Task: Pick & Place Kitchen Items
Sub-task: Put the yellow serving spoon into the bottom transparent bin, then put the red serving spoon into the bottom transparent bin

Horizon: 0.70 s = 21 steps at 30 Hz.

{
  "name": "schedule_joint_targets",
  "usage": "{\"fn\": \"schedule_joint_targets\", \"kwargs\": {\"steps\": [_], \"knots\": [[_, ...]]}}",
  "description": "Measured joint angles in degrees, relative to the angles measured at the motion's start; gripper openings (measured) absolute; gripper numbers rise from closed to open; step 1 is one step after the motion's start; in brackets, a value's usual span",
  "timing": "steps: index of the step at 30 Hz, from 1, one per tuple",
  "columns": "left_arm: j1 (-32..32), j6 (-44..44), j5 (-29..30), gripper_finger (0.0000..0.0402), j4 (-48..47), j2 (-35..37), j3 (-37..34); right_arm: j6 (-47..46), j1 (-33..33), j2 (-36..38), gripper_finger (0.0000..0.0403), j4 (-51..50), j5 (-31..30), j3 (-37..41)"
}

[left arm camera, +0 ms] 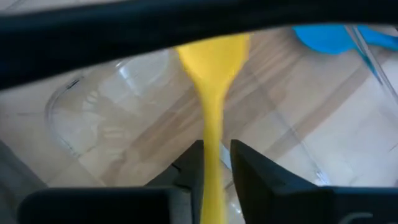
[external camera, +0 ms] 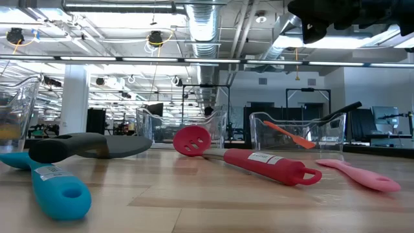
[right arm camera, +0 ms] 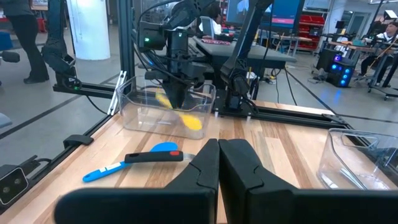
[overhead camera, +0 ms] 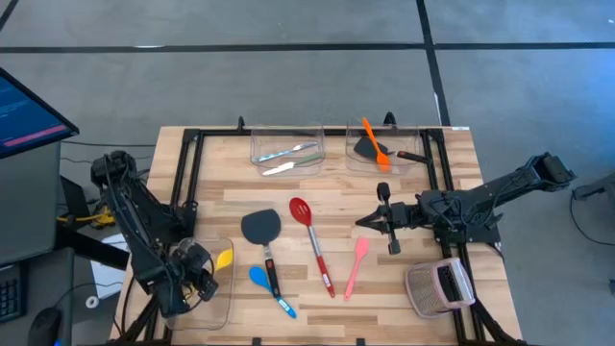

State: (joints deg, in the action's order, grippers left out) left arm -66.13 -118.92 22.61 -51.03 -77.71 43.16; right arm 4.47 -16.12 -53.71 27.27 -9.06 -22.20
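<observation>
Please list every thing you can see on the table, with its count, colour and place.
bins: three, clear; two at far edge, one at near left corner
cutlery: pale, in far left bin
orange spatula: one, far right bin, across black turner
second black turner: one, centre
red slotted spoon: one, centre
pink spatula: one, right of red
blue spatula: one, near edge
mesh object: one, grey, near right
yellow spatula: one, over near left bin
left pincer: around yellow handle
right pincer: shut, empty

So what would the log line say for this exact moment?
left gripper: around yellow spatula, over clear bin | right gripper: shut, empty, mid-table
</observation>
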Motion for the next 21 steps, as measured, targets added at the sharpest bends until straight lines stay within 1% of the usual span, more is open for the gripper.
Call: {"fn": "schedule_joint_targets", "kwargs": {"steps": [5,9,12,14,18,21], "knots": [[0.0,2.4,0.0,0.0105,0.1,0.0,0.0,0.0,0.0,0.0,0.0000,0.0,0.0,0.0],[0.0,4.8,0.0,0.0109,0.0,0.0,0.0,0.0,0.0,0.0,0.0000,-0.1,0.0,0.0],[0.0,5.0,-0.1,0.0091,0.0,0.2,0.0,0.0,0.0,0.0,0.0000,-0.2,0.0,0.0],[0.0,6.3,-1.3,0.0073,0.0,1.3,0.0,0.0,0.0,0.0,0.0000,-0.2,0.0,0.0],[0.0,8.1,-6.5,0.0032,0.1,6.6,0.2,0.0,0.0,0.0,0.0000,-0.2,0.0,0.0],[-0.2,11.2,-6.6,0.0007,0.1,11.7,0.2,0.0,0.0,0.0,0.0000,-0.2,0.0,0.0]]}}
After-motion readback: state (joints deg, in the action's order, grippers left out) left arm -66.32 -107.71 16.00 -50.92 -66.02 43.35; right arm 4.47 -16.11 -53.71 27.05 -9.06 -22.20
